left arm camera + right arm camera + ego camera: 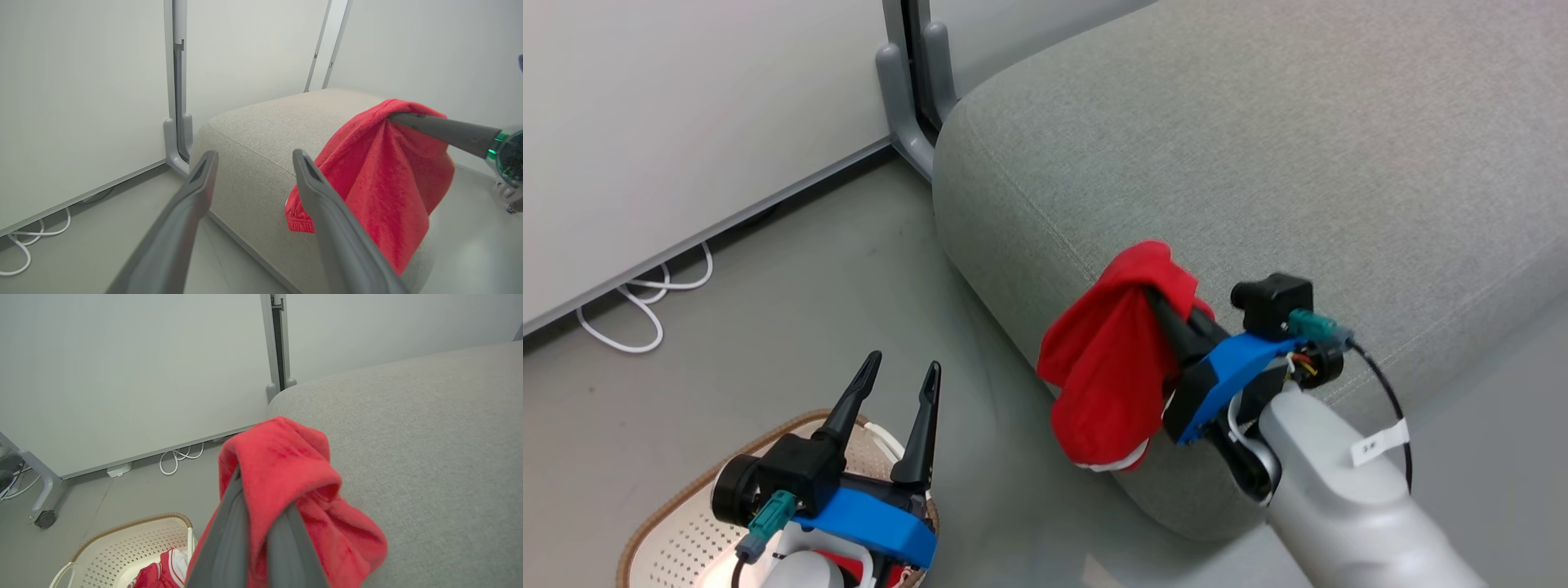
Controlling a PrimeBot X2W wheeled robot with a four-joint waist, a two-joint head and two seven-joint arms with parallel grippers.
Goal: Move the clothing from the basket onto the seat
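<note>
The clothing is split between two places. The plain red garment (pixel 1111 359) is pinched by the right gripper (pixel 1156 296), whose two dark fingers are pressed together with a fold of cloth bunched over their tips. The garment is held up at the rounded corner of the grey seat (pixel 1258 147). Its loose bulk is seen hanging down in front of the cushion's side, with a strip of white showing at the bottom edge. Whether the cloth is touching the upholstery cannot be told. The red-and-white striped garment (pixel 165 565) is seen lying in the cream basket (pixel 666 510), which is set on the grey floor (pixel 792 310) near the seat. Above the basket, the left gripper (pixel 905 363) is held with its fingers spread wide and nothing between them, pointed toward the seat's corner. A white cable (pixel 637 318) is looped on the floor by the wall, well apart from the basket.
</note>
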